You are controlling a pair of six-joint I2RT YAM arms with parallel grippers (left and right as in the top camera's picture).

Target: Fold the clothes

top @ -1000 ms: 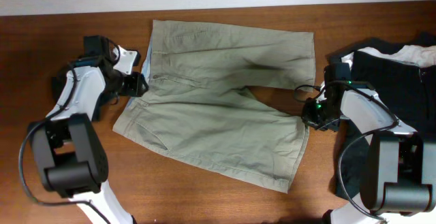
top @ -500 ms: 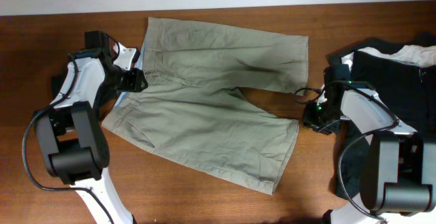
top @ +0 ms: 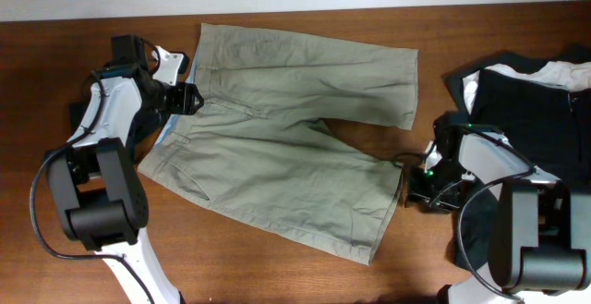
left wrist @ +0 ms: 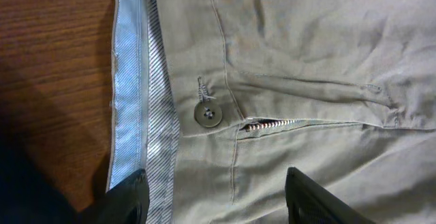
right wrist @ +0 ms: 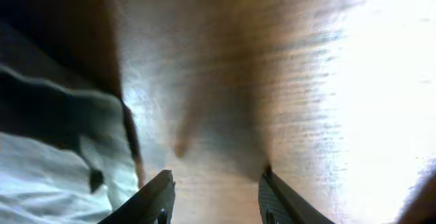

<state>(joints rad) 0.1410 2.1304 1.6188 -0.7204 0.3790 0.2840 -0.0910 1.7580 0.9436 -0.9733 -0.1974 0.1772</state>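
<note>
The khaki shorts (top: 286,128) lie spread flat on the table, waistband to the left, both legs to the right. My left gripper (top: 189,99) is open just above the waistband; the left wrist view shows its button (left wrist: 207,114), zip and pale blue lining (left wrist: 129,81) between the fingers (left wrist: 218,200). My right gripper (top: 413,186) is open and empty over bare wood by the lower leg's hem (right wrist: 61,149), its fingers (right wrist: 214,197) holding nothing. Black and white clothes (top: 526,110) lie piled at the right.
The brown wooden table (top: 277,267) runs to a pale wall at the back. The black and white pile lies partly under the right arm. Bare wood shows in front of the shorts and at the left edge.
The shorts slid left, then stopped. My left gripper moved slightly toward the back over the waistband. My right gripper moved down along the lower leg's hem.
</note>
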